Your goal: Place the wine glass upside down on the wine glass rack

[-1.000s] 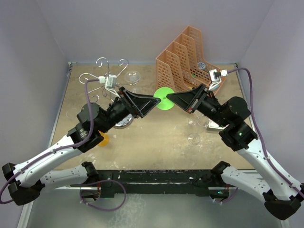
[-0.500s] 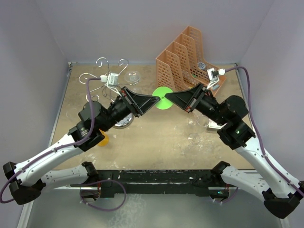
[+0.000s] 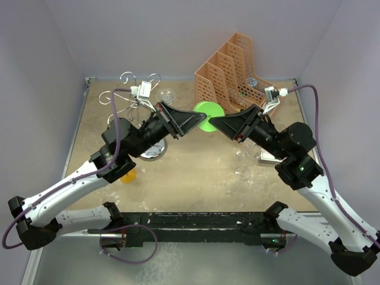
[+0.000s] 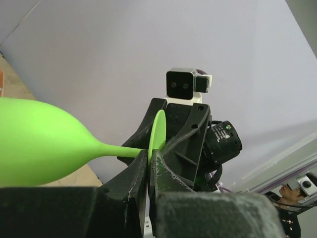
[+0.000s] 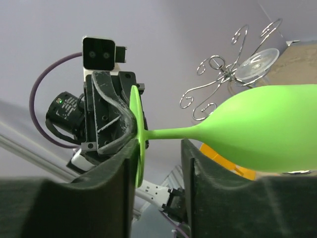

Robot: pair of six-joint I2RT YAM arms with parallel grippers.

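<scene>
Left end effector [image 4: 148, 159] pinches glossy green wine glass [image 4: 39, 144].

Top view high, looking down; wrist views close, facing each other, sharing wine glass [image 4: 44, 141].

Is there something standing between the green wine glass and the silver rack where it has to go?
Yes: a clear glass sits at the rack's side facing the green wine glass. The left gripper holding its foot also lies between them.
</scene>
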